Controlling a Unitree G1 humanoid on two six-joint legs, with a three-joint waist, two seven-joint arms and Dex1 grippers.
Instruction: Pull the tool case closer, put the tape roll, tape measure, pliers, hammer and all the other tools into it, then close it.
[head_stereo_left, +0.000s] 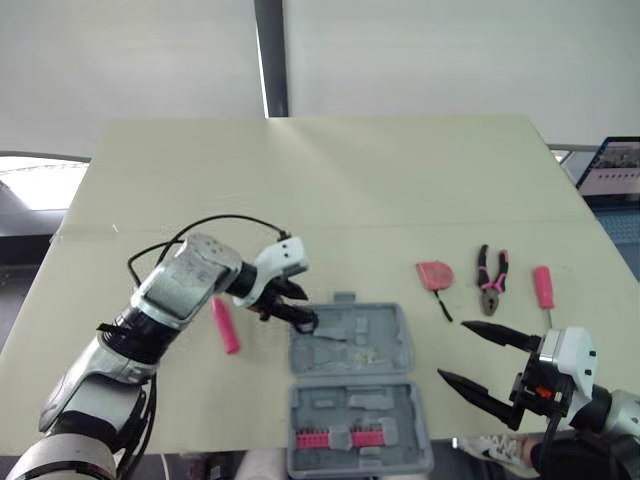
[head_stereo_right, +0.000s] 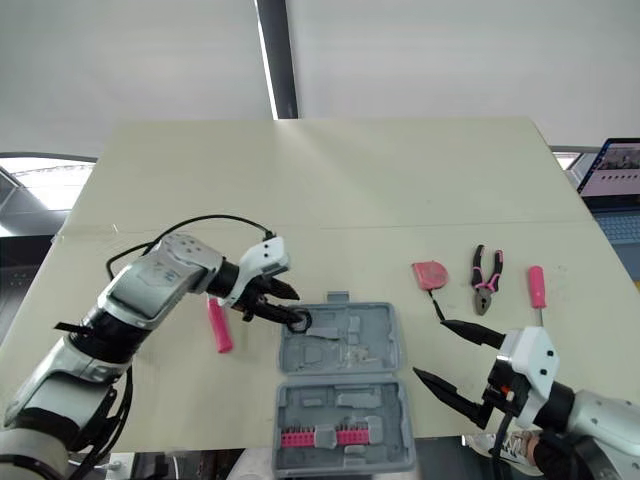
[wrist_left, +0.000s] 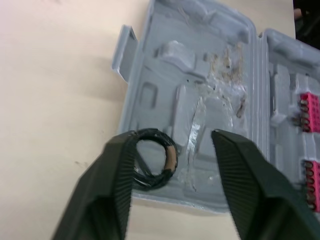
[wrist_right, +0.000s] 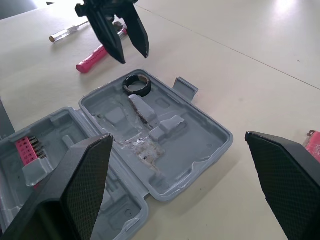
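Note:
The grey tool case (head_stereo_left: 385, 345) lies open near the table's front edge. A black tape roll (wrist_left: 170, 159) rests in the far-left corner of its far half, also visible in the right wrist view (wrist_right: 137, 91). My left gripper (head_stereo_left: 298, 305) hangs open just above the roll, one finger (wrist_left: 112, 185) beside it. A pink tape measure (head_stereo_left: 434, 274), pink-handled pliers (head_stereo_left: 491, 280) and a pink-handled screwdriver (head_stereo_left: 543, 287) lie right of the case. A pink-handled tool (head_stereo_left: 226, 325) lies to the left of the case, its head hidden by my arm. My right gripper (head_stereo_left: 452, 350) stands open right of the case.
Pink bit holders (head_stereo_left: 340, 438) sit in the case's near half. A clear-handled screwdriver (wrist_right: 65, 34) lies beyond the pink tool. A laptop (head_stereo_left: 615, 170) stands off the table's right edge. The far half of the table (head_stereo_left: 320, 180) is bare.

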